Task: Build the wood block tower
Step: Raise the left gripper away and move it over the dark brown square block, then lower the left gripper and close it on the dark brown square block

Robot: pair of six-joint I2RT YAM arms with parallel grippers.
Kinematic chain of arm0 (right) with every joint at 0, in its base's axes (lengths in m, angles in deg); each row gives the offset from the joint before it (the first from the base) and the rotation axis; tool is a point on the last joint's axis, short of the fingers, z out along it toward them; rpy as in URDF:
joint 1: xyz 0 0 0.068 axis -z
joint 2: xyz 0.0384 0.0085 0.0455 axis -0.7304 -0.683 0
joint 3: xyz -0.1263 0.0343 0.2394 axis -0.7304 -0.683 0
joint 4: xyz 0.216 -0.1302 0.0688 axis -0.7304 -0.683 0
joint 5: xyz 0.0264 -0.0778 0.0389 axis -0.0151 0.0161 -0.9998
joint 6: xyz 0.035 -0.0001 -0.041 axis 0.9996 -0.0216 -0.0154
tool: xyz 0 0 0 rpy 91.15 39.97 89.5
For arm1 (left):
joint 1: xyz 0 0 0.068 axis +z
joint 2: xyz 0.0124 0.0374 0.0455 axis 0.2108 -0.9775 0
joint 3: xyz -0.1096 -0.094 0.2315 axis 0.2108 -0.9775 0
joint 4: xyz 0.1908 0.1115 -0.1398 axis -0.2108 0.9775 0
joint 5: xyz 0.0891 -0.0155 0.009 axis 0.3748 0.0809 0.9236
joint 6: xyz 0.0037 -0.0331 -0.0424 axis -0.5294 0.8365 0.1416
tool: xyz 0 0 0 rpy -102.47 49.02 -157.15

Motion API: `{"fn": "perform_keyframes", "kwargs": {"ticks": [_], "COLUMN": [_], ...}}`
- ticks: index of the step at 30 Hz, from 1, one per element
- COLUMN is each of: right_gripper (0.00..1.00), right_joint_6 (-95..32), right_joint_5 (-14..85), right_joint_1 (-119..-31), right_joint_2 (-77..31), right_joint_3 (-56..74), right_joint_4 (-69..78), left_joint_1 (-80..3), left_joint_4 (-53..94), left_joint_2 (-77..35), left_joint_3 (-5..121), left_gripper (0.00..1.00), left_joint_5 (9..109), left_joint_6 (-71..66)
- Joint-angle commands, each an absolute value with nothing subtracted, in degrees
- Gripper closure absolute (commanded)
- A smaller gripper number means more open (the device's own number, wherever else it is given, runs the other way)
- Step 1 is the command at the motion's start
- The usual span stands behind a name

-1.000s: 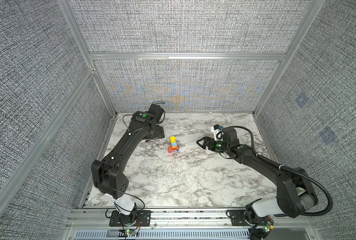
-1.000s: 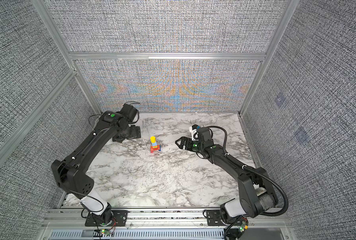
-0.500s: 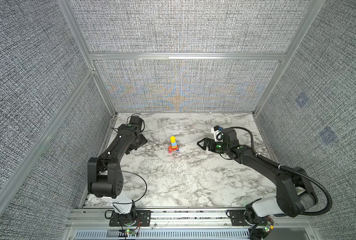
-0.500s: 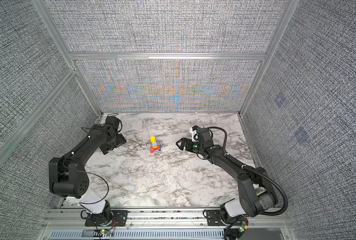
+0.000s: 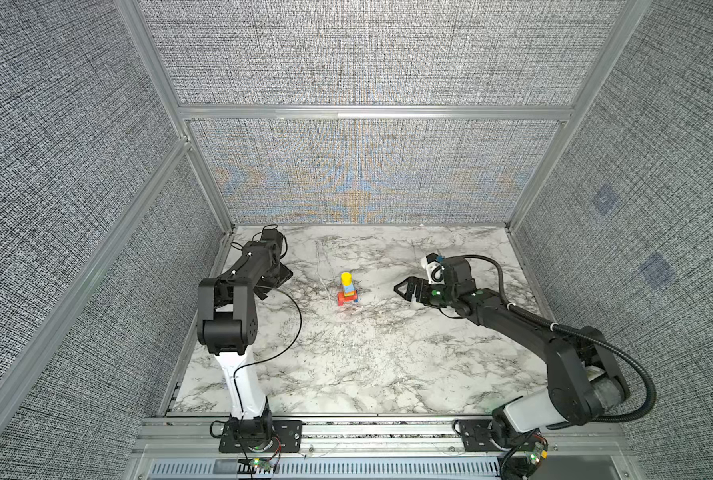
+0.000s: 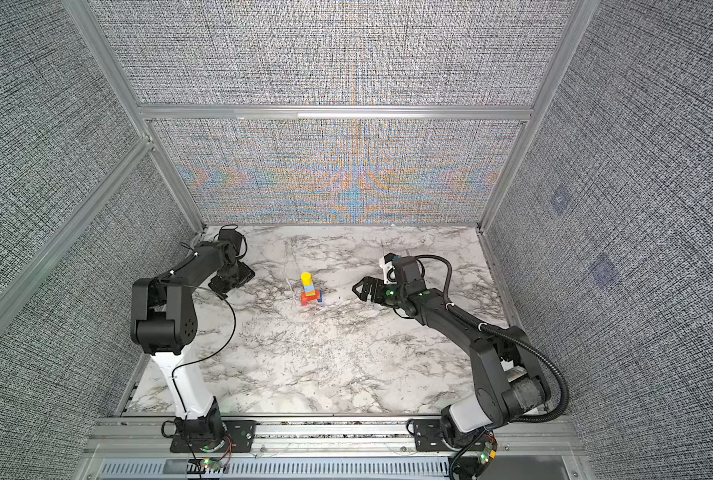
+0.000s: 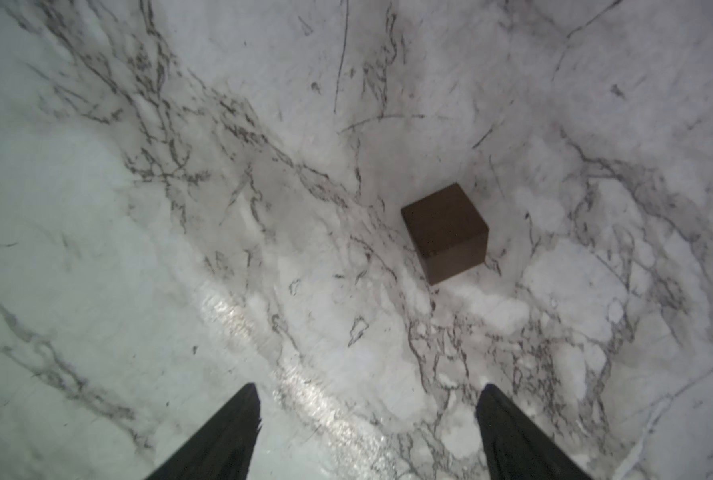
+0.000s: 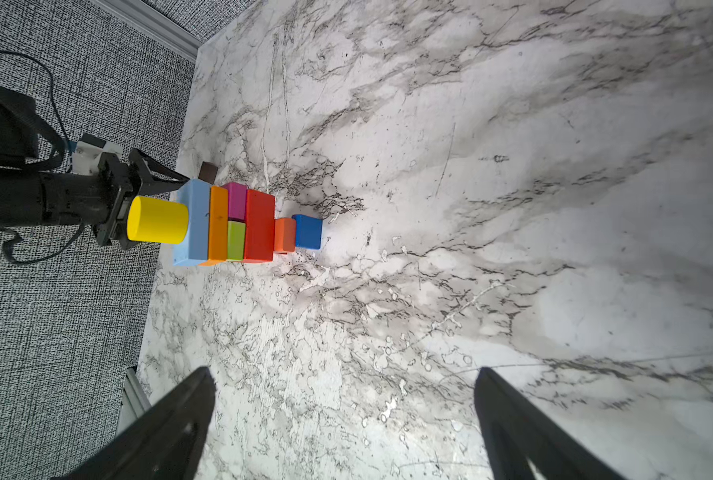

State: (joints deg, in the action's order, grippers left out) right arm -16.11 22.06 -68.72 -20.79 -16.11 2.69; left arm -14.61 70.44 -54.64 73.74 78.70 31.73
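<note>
At centre of table (image 5: pixel 367 357): tower (image 5: pixel 347 289) upright, yellow-topped | brown block (image 7: pixel 446 232) loose at left side | left gripper (image 7: pixel 370 388) spread over it, probably for pickup | right gripper (image 8: pixel 344 374) wide apart, empty, clear of tower

My left arm (image 5: pixel 250 266) is matte black above a white base link (image 5: pixel 242 386), with a thin black cable (image 5: pixel 300 320) looping off it. My right arm (image 5: pixel 508 318) matches, carrying a ribbed black conduit (image 5: pixel 632 360), a white camera bracket (image 5: pixel 428 266) and a green light (image 5: pixel 434 293). Left tool (image 7: pixel 369 388) and right tool (image 8: pixel 344 370): black tapered fingers (image 7: pixel 221 436).
</note>
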Motion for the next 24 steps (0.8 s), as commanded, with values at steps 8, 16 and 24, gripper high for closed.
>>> {"fn": "perform_keyframes", "kwargs": {"ticks": [8, 16, 24], "right_gripper": [0.01, 0.01, 0.01], "right_joint_6": [-16.8, -17.0, -17.1], "right_joint_5": [20.3, 20.3, 19.5], "right_joint_1": [-68.2, -67.6, -66.6], "right_joint_2": [-21.0, -21.2, -21.6], "right_joint_3": [-15.1, -15.1, -15.0], "right_joint_4": [3.3, 3.0, 2.7], "left_joint_1": [-13.1, -12.8, -12.8], "left_joint_4": [70.7, 70.8, 70.7], "left_joint_2": [-60.5, -63.7, -66.3], "left_joint_3": [79.6, 82.4, 83.9], "left_gripper": [0.23, 0.26, 0.31], "left_joint_5": [80.5, 80.4, 80.9], "left_joint_6": [32.2, 32.8, 34.1]}}
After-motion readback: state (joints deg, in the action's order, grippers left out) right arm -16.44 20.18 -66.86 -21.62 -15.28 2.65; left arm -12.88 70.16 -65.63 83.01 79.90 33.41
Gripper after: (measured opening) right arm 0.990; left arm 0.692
